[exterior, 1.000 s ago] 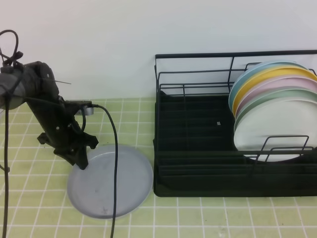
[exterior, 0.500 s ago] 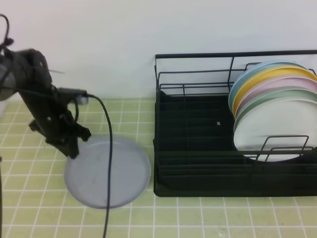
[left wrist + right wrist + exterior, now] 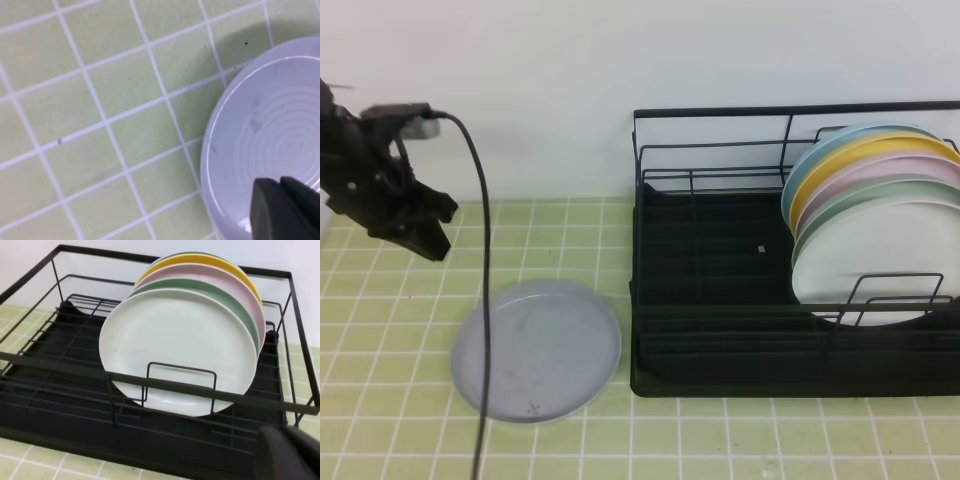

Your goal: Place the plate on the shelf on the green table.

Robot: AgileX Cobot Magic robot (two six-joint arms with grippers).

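The pale grey-blue plate point(image 3: 545, 345) lies flat on the green table point(image 3: 720, 440), just left of the shelf point(image 3: 710, 290). The left wrist view shows the plate's left rim point(image 3: 270, 145) on the tiles point(image 3: 100, 100). My left gripper point(image 3: 432, 245) hangs above the table, up and left of the plate and clear of it. Its fingers point(image 3: 267, 210) sit pressed together with nothing between them. My right gripper point(image 3: 290, 450) is out of the high view. It shows as a dark closed tip low in front of the shelf point(image 3: 60, 365).
Several plates stand upright in the right end of the shelf, a white plate point(image 3: 865, 265) in front, also seen in the right wrist view point(image 3: 180, 350). The shelf's left half holds nothing. A black cable point(image 3: 485, 330) hangs from the left arm across the plate. A white wall stands behind.
My left gripper was at the plate's left rim. It has risen and moved back to the left, off the plate. The plate shifted slightly left and lies flat.
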